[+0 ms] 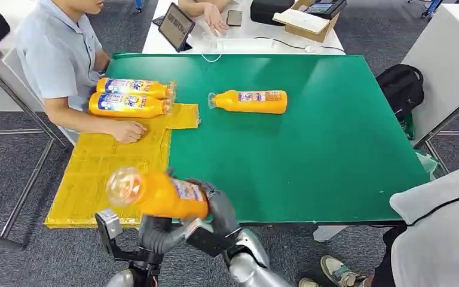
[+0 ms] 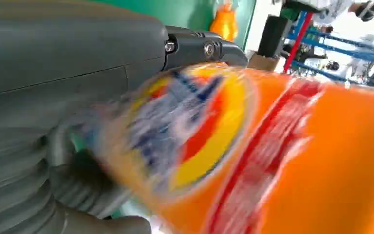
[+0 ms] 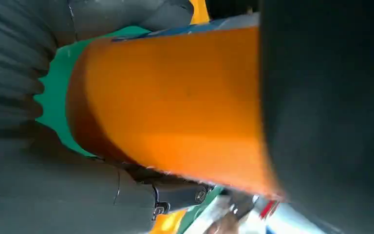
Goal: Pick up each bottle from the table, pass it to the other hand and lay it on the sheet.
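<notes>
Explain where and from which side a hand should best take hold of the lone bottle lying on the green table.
The bottle lies on its side, neck pointing to the robot's left. Probably best to come from above and wrap the wide, straight body at the label; the narrow neck offers less hold.

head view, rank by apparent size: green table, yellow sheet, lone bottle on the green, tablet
1. Green table.
2. Yellow sheet.
3. Lone bottle.
4. Tablet; it stands angled and farther from the camera.
</notes>
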Robot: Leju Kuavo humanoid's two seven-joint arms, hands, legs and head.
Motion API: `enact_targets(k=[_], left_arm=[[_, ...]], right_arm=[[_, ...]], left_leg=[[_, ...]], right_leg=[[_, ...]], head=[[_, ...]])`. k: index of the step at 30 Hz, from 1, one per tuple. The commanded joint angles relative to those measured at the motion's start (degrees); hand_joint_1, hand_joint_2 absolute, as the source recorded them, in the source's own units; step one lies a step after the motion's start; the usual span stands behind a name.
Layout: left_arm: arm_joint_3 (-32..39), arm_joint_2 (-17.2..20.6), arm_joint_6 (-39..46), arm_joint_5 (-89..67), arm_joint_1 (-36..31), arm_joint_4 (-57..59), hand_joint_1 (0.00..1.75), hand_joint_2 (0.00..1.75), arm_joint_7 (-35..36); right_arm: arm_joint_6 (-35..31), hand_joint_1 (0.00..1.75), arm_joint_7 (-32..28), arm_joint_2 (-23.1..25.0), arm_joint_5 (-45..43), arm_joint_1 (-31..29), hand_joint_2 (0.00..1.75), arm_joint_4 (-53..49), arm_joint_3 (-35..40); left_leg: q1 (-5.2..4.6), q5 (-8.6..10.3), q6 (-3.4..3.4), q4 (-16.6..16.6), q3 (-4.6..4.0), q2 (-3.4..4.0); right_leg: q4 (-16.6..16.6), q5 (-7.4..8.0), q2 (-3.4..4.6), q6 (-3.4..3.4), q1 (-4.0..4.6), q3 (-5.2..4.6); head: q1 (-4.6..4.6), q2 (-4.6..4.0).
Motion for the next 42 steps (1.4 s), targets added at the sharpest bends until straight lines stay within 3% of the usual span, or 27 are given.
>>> enact_targets(k=[1,2,3,4,5,6,7,8,14,18,23,24,25,27,29,31,36,40,42], left_arm=[[-0.97,-0.6,0.34,-0.17,-2.79,1.06,0.0,1.75,-1.01],[-0.19,-1.21,2.39,-0.26,-2.58,0.44,0.02,1.75,-0.93],[0.63,-1.76,4.98,-0.71,-2.69,0.15,0.79,1.75,-0.16],[0.52,-1.61,5.19,-0.71,-2.91,-0.03,0.79,1.75,0.02],[0.95,-1.7,6.94,-1.11,-3.17,0.22,1.75,1.75,0.29],[1.64,-2.21,8.64,-0.9,-3.29,0.37,1.75,1.75,-0.49],[1.65,-2.21,8.75,-0.73,-3.43,0.53,1.75,1.75,-0.41],[2.24,-2.42,8.9,0.24,-3.45,0.79,1.75,1.75,0.06],[4.87,-1.13,3.21,7.7,-1.43,-1.96,1.75,1.75,-0.41],[7.11,0.91,-3.66,8.33,-0.18,-3.06,1.75,1.75,0.31],[7.59,0.78,-4.29,8.38,-0.19,-2.7,1.75,1.75,0.38],[7.92,1.11,-3.27,6.08,-0.32,-2.16,1.75,1.75,0.73],[8.67,1.66,0.82,1.61,-0.61,-1.16,1.75,1.75,2.05],[10.81,1.85,10.74,-7.8,-2.01,2.04,1.75,1.75,1.23],[12.59,2.37,13.71,-11.36,-3.7,4.99,1.75,1.75,0.59],[14.45,3.23,23.97,-23.66,-6.14,9.62,1.75,1.75,0.01],[15.43,6.13,32.5,-41.97,-11.0,18.68,1.75,1.75,3.75],[13.17,8.01,33.31,-68.92,-27.93,47.58,1.75,1.75,16.26],[13.23,7.58,31.55,-71.96,-32.09,54.07,1.75,1.75,17.59]], right_arm=[[3.08,1.75,0.98,2.06,0.04,-3.82,1.75,7.67,12.51],[3.08,1.75,1.22,1.84,0.03,-3.96,1.75,7.88,13.47],[3.26,1.75,1.35,1.65,-0.99,-3.76,1.75,7.78,13.72],[3.16,1.75,1.32,1.54,-1.16,-3.63,1.75,7.62,13.89],[2.45,1.75,1.01,1.28,-1.56,-3.46,1.75,7.13,14.13],[2.18,1.5,0.78,1.1,-2.28,-3.53,1.75,6.83,14.68],[2.14,1.5,0.83,1.07,-2.5,-3.5,1.75,6.72,14.75],[1.43,0.0,0.93,1.1,-2.98,-3.25,0.0,6.27,14.24],[-8.55,0.0,-4.69,-0.85,-6.79,0.11,0.0,0.14,10.36],[-14.79,0.0,-6.04,-4.02,-5.0,3.88,0.0,-12.17,8.1],[-14.52,0.0,-5.29,-4.82,-4.57,4.61,0.0,-13.94,8.01],[-17.77,0.0,-5.69,-4.31,-0.69,5.86,0.0,-14.57,5.1],[-17.77,0.0,-6.54,-2.68,5.99,9.63,0.0,-18.39,-2.47],[-17.77,0.0,-6.54,-1.47,10.86,14.28,0.0,-25.38,-10.35],[-17.77,0.0,-6.54,-1.78,11.65,16.4,0.0,-29.51,-13.24],[-17.77,0.0,-6.54,-0.74,12.35,18.66,0.0,-33.28,-16.46],[-17.77,0.0,-4.74,-1.72,9.51,17.51,0.0,-32.02,-15.13],[-17.77,0.0,-6.54,-2.41,2.74,13.04,0.0,-20.49,-10.18],[-17.77,0.0,-6.54,-2.17,1.8,11.93,0.0,-18.64,-9.14]], left_leg=[[0.04,-0.07,-0.07,0.01,0.14,0.02],[0.03,-0.04,-0.05,0.02,0.07,0.01],[0.05,-0.09,-0.08,0.05,0.15,0.0],[0.02,-0.03,-0.04,0.02,0.05,-0.01],[0.05,-0.06,-0.07,0.03,0.12,-0.06],[0.02,-0.02,-0.05,0.01,0.07,-0.1],[0.05,-0.04,-0.07,0.01,0.14,-0.16],[0.03,-0.03,-0.06,0.0,0.12,-0.15],[0.02,-0.03,-0.05,0.0,0.1,-0.15],[0.02,-0.06,-0.05,0.01,0.09,0.0],[0.02,-0.04,-0.05,-0.01,0.09,-0.07],[0.0,-0.02,-0.03,-0.02,0.06,-0.06],[0.03,-0.05,-0.06,-0.01,0.12,-0.09],[-0.02,0.02,-0.04,-0.05,0.03,-0.24],[-0.02,0.01,-0.04,-0.03,0.03,-0.24],[-0.02,0.01,-0.05,-0.05,0.07,-0.21],[-0.02,0.04,-0.07,-0.13,0.18,-0.22],[0.05,0.09,-0.13,-0.16,0.3,-0.4],[0.02,0.16,-0.08,-0.17,0.25,-0.34]], right_leg=[[0.02,-0.06,0.03,-0.12,0.05,0.12],[0.0,-0.03,0.01,-0.08,0.04,0.07],[0.03,-0.08,0.0,-0.13,0.06,0.15],[0.0,-0.03,-0.01,-0.07,0.02,0.05],[-0.01,-0.07,-0.05,-0.11,0.06,0.14],[-0.01,-0.05,-0.1,-0.08,0.03,0.09],[-0.02,-0.09,-0.16,-0.12,0.06,0.17],[-0.02,-0.07,-0.15,-0.09,0.04,0.13],[-0.02,-0.07,-0.15,-0.09,0.03,0.09],[0.0,-0.05,0.01,-0.09,0.03,0.05],[-0.04,-0.04,-0.06,-0.09,0.03,0.08],[-0.04,-0.02,-0.06,-0.06,0.01,0.03],[-0.04,-0.05,-0.08,-0.11,0.04,0.11],[-0.04,-0.05,-0.24,-0.07,-0.01,0.03],[-0.02,-0.07,-0.23,-0.08,-0.01,0.03],[-0.04,-0.05,-0.19,-0.09,0.0,0.05],[-0.08,-0.02,-0.19,-0.11,-0.01,0.14],[-0.13,-0.05,-0.4,-0.21,0.07,0.35],[-0.15,0.04,-0.37,-0.11,0.03,0.23]], head=[[0.0,0.0],[0.0,0.0],[0.02,0.0],[0.0,0.0],[0.0,0.0],[0.0,0.0],[0.02,0.0],[0.0,0.0],[0.02,0.0],[0.02,0.0],[0.02,0.0],[0.02,0.0],[0.0,0.0],[0.0,0.0],[0.02,0.0],[0.02,0.0],[0.0,0.0],[0.02,0.0],[-0.02,0.0]])
